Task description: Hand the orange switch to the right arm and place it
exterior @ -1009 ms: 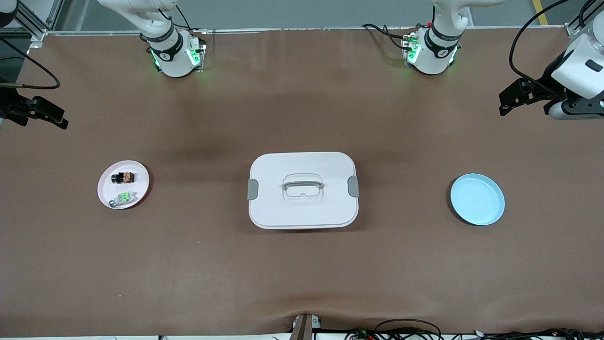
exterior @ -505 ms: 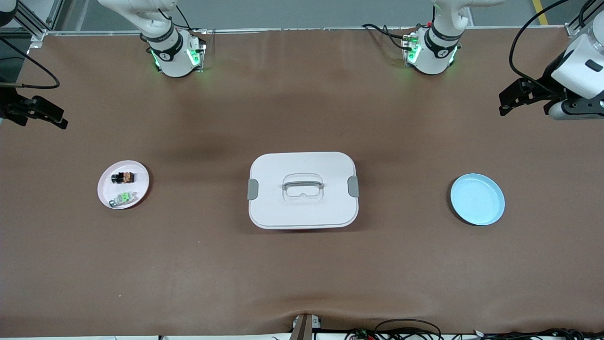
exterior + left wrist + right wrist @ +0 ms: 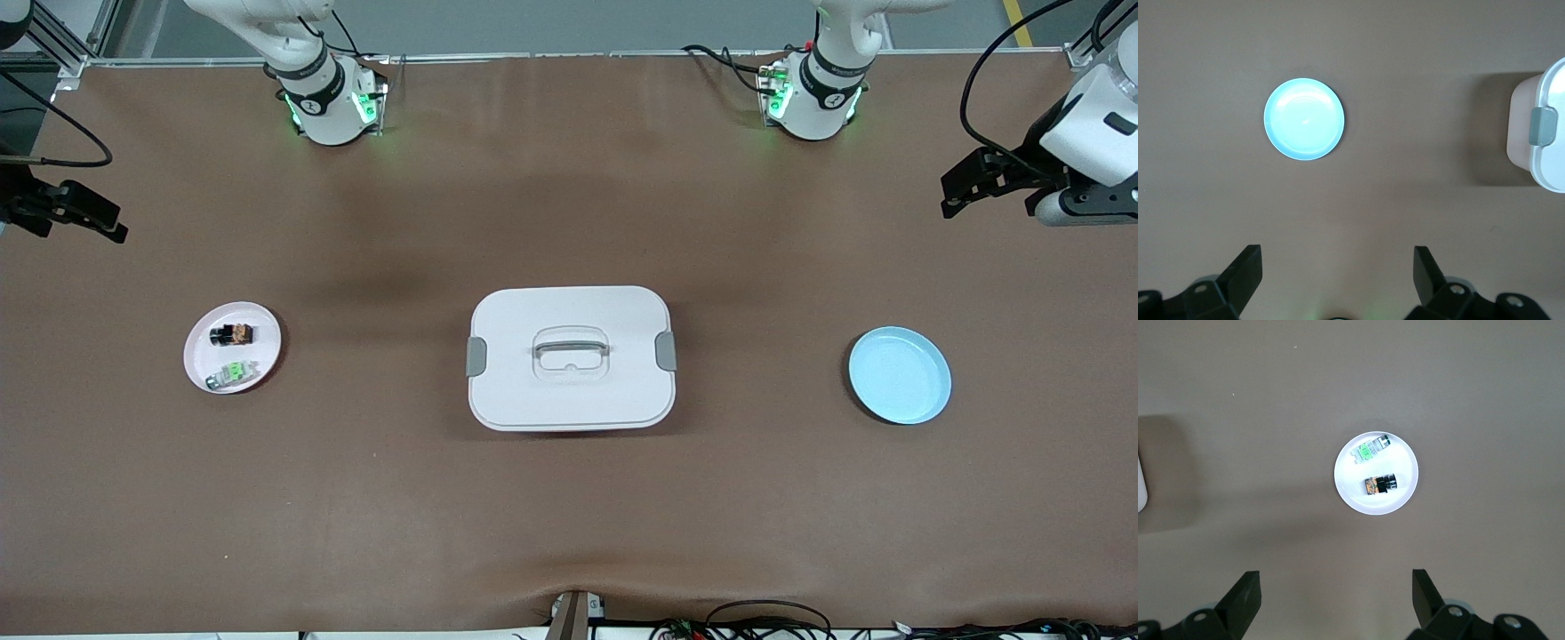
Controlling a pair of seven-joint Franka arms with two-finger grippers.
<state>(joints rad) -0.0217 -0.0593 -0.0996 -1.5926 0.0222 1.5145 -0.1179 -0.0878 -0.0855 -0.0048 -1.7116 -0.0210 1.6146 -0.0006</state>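
The orange switch point(image 3: 232, 334) lies on a small white plate point(image 3: 263, 329) toward the right arm's end of the table, beside a tiny green-and-silver part point(image 3: 231, 373). The right wrist view shows the switch point(image 3: 1379, 484), the green part point(image 3: 1370, 451) and the plate point(image 3: 1405, 493). My right gripper point(image 3: 114, 227) point(image 3: 1336, 587) is open and empty, high above the table at its own end. My left gripper point(image 3: 949, 203) point(image 3: 1337, 263) is open and empty, high above the table at the left arm's end.
A white lidded box point(image 3: 570, 357) with a handle and grey latches stands mid-table; its edge shows in the left wrist view point(image 3: 1545, 127). An empty light-blue plate point(image 3: 899, 374) point(image 3: 1304, 119) lies toward the left arm's end.
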